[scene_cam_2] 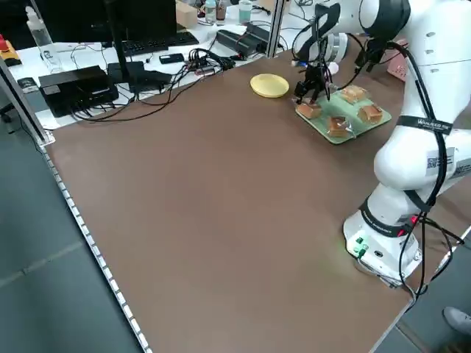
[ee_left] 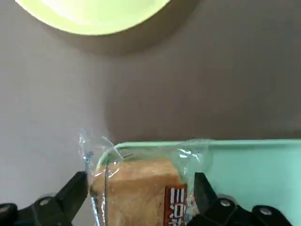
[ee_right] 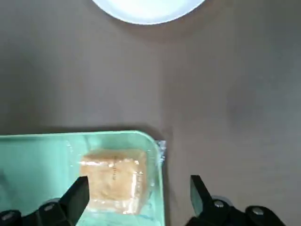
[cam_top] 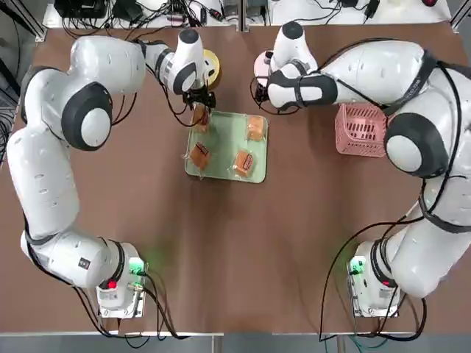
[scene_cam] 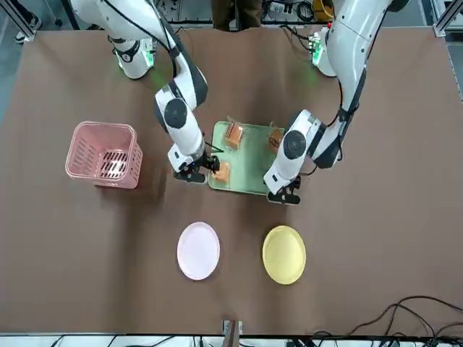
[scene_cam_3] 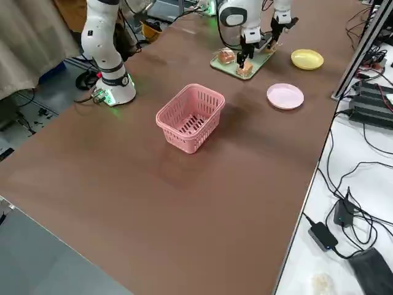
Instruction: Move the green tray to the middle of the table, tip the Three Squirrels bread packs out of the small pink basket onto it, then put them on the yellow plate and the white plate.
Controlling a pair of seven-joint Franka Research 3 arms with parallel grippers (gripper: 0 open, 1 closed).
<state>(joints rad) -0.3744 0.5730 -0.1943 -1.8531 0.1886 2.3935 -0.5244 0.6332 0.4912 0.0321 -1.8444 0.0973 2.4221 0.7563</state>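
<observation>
Green tray sits near mid-table, slightly toward the far side from the arm bases, with four Three Squirrels bread packs on it: one at each far corner, two nearer the bases. The pack at the far corner on the robot's left lies on the tray at its rim. Left gripper is low over that pack; in the left wrist view its fingers stand spread wide on either side of the pack, not pressing it as far as can be seen. Right gripper hovers at the tray's far corner on the robot's right; in the right wrist view its fingers are wide apart, and the pack there shows between them, closer to the left finger, near the tray edge. Small pink basket stands upright on the table well to the robot's right of the tray; no packs show inside it. Yellow plate and white plate lie side by side on the far side of the tray, yellow on the robot's left, white on the right; both are bare.
</observation>
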